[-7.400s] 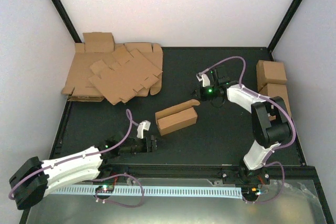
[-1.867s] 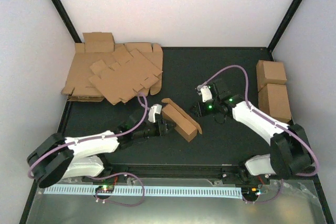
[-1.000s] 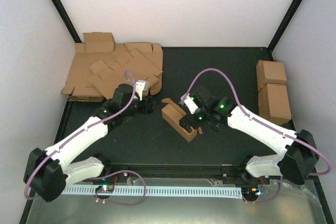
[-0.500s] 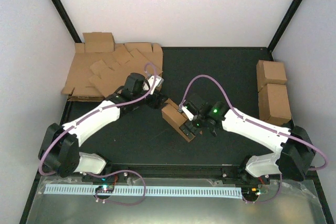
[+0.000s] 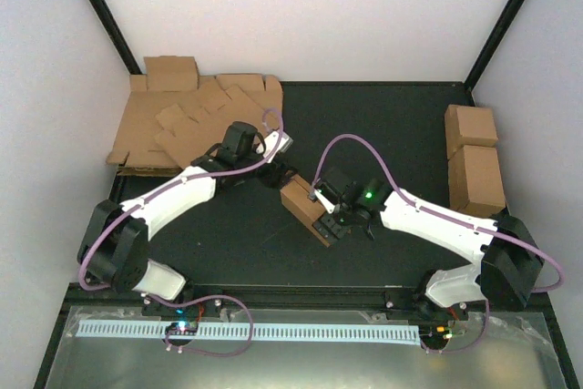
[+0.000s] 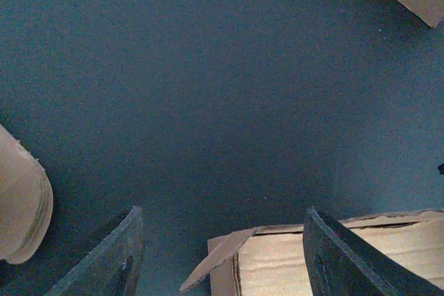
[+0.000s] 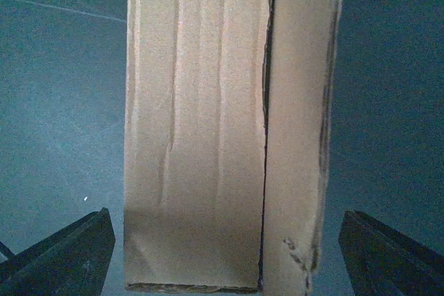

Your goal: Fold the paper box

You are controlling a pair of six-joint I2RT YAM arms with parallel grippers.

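Both empty: right pincer (image 7: 225, 240) gapes astride the creased brown paper box (image 7: 201, 123), left pincer (image 6: 222, 240) open beside it.

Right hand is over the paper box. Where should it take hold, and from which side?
I'd take the paper box across its two long side walls, near the end under the hand, coming straight down from above. Its narrow width fits between the fingers of the open right hand, which flank it.

The paper box (image 5: 299, 198) is plain brown, like the cardboard heap (image 5: 182, 129) and two cuboids (image 5: 474, 148), on a black table (image 5: 401, 125); white arms (image 5: 173, 202) trail purple cables (image 5: 351, 140).
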